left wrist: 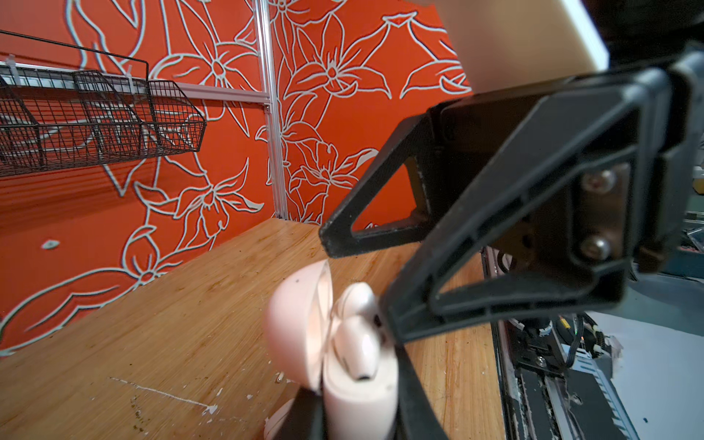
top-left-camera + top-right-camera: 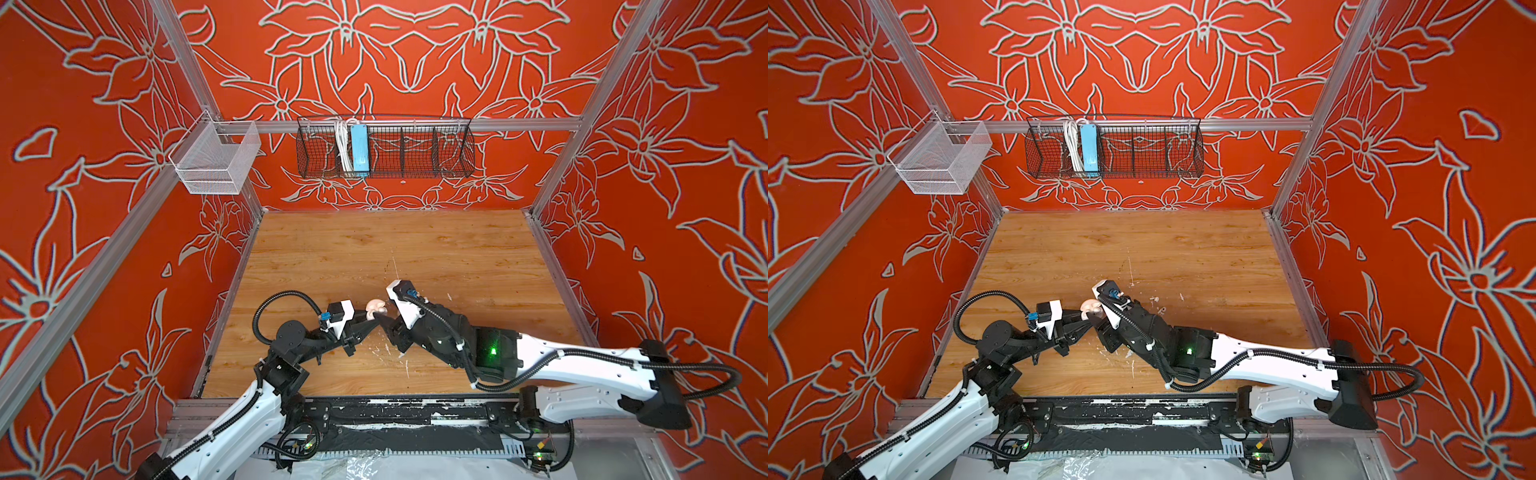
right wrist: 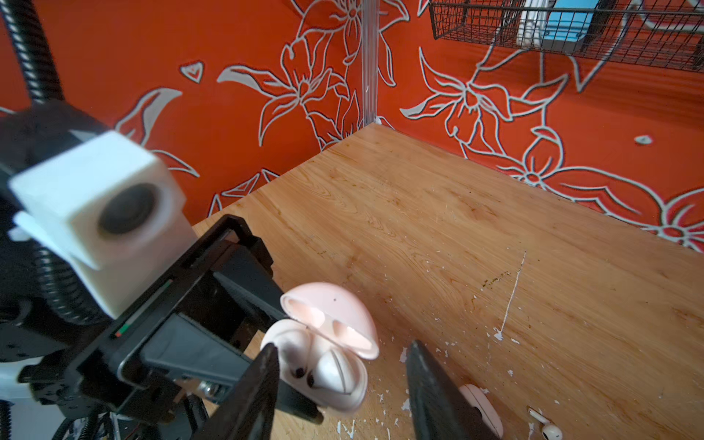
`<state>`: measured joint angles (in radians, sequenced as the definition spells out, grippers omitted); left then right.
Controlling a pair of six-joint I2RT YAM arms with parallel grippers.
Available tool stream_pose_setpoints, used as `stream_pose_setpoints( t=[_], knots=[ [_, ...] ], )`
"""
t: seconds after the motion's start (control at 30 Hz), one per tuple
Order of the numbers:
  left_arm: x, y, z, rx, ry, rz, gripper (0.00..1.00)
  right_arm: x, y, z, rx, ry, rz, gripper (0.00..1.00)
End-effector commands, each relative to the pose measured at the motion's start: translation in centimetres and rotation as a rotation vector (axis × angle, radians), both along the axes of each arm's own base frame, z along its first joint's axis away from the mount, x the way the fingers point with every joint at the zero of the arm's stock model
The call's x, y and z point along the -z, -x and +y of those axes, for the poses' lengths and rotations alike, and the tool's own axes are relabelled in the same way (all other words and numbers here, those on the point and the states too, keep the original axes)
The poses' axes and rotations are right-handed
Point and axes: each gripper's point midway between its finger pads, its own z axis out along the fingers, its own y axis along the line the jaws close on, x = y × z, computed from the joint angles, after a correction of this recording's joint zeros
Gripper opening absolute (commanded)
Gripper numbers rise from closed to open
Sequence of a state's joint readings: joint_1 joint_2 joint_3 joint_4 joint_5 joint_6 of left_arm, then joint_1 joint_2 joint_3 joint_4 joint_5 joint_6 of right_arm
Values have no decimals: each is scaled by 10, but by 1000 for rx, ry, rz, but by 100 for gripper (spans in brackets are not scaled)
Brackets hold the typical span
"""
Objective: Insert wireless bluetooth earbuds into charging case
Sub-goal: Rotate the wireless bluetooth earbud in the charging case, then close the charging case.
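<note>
Earbuds [image 3: 337, 367] — two pale, glossy buds seated in the open pink case [image 3: 343, 310] — left gripper [image 1: 356, 404] pinches its base, right gripper [image 3: 343, 352] stands spread.

Both top views hang high above, looking steeply down over the whole light wooden counter [image 2: 374, 249] toward the red flower-patterned back wall [image 2: 415, 95]. Each wrist camera rides close behind its own tool, left tool [image 1: 354, 415] and right tool [image 3: 341, 346]. From opposite sides they share the open pale pink plastic charging case [image 3: 327, 365] between the tools.
</note>
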<state>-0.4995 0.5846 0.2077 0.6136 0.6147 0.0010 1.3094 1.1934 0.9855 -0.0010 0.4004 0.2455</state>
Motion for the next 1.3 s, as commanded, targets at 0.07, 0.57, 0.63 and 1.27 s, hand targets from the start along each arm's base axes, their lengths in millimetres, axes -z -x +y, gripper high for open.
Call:
stream_pose_setpoints(
  t=[0.07,0.57,0.63,1.27],
  knots=[
    [-21,7,-1,20,24,-75,0,-22,7,-6,-28,-83,-23,59],
    [-21,9,-2,31,20,-85,0,-22,-8,-9,69,-3,-15,58],
    [-21,10,-3,40,15,-88,0,-29,-13,-19,114,13,-25,57],
    [-6,23,-36,247,-101,-58,0,8,-50,-129,223,5,76,45]
  ],
)
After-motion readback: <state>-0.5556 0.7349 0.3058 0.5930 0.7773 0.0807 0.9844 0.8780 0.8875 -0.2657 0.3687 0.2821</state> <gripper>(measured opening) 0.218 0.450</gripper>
